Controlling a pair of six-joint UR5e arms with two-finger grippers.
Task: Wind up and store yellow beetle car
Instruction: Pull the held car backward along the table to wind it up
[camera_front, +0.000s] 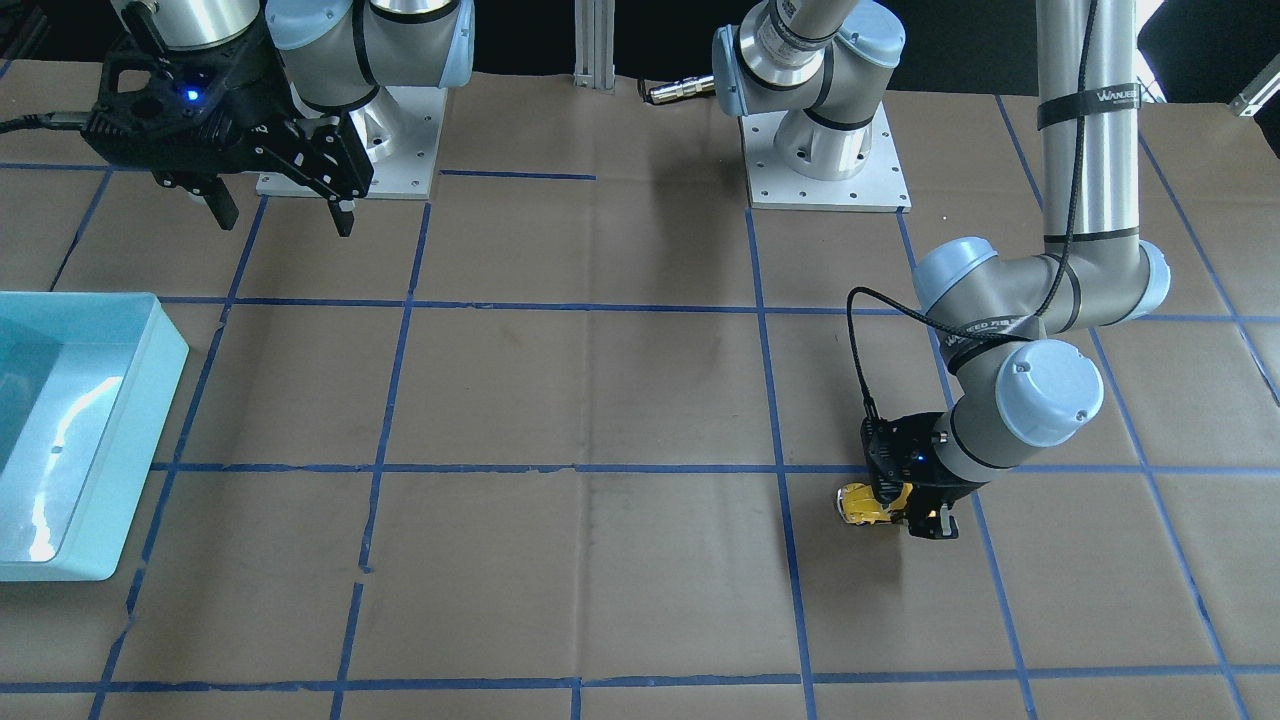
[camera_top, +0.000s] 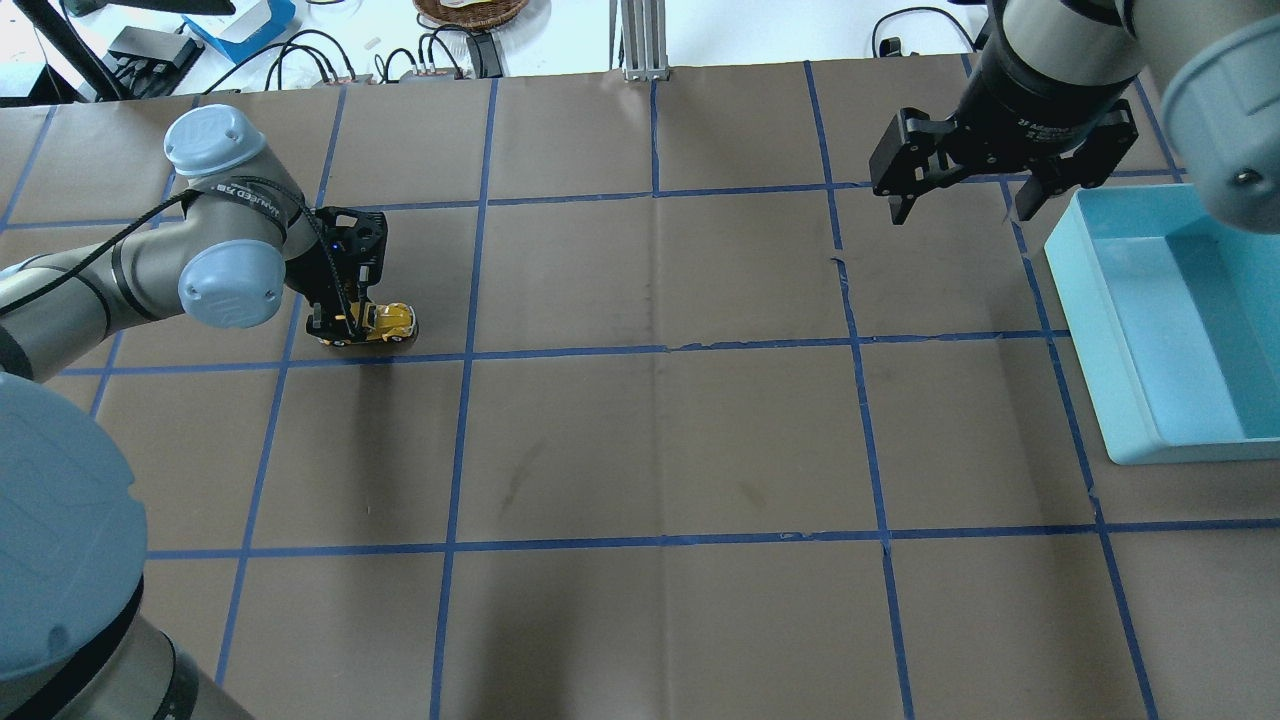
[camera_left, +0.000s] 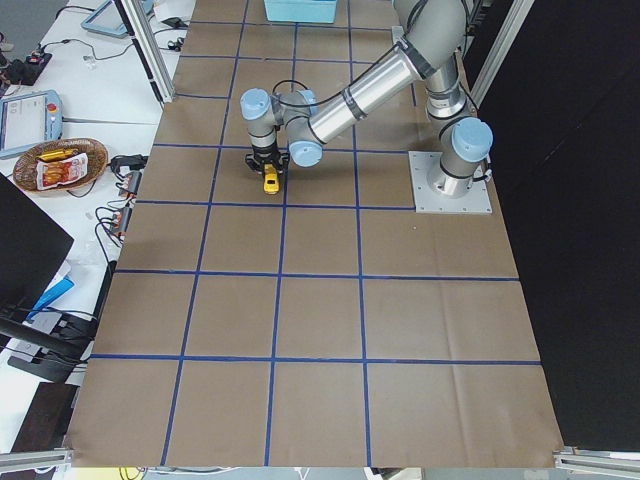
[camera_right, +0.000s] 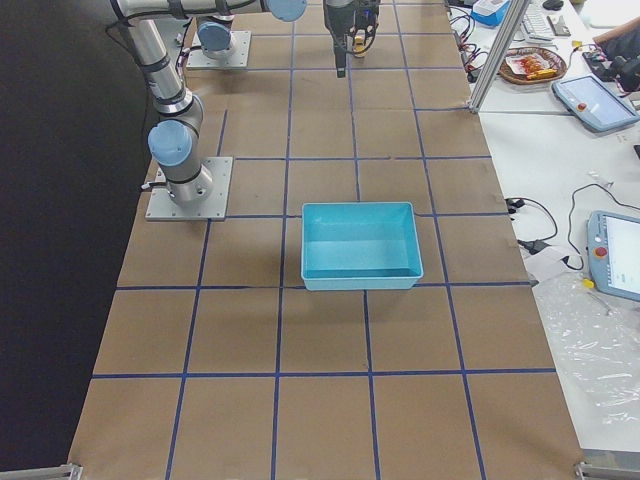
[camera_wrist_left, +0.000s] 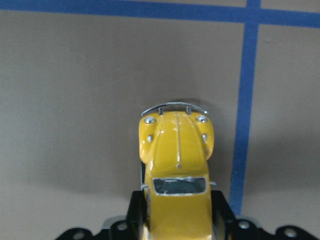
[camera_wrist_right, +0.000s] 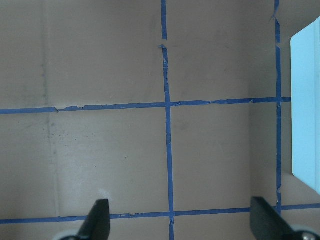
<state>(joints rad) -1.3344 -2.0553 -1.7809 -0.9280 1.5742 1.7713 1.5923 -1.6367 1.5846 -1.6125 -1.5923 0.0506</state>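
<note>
The yellow beetle car (camera_wrist_left: 177, 165) is on the brown table in the left gripper's grasp, nose pointing away from the wrist camera. It also shows in the overhead view (camera_top: 388, 321) and the front-facing view (camera_front: 862, 503). My left gripper (camera_wrist_left: 177, 217) is low over the table, shut on the car's rear sides, its black fingers (camera_wrist_left: 136, 210) flanking the body. I cannot tell whether the wheels touch the table. My right gripper (camera_top: 960, 212) hangs open and empty high above the table, next to the blue bin's far corner, fingertips (camera_wrist_right: 97, 217) spread wide.
A light blue bin (camera_top: 1090, 340) stands on the robot's right side, also in the front-facing view (camera_front: 110, 440). The table is brown paper with a blue tape grid (camera_top: 660, 350). The arm bases (camera_front: 825, 160) are bolted at the robot's edge.
</note>
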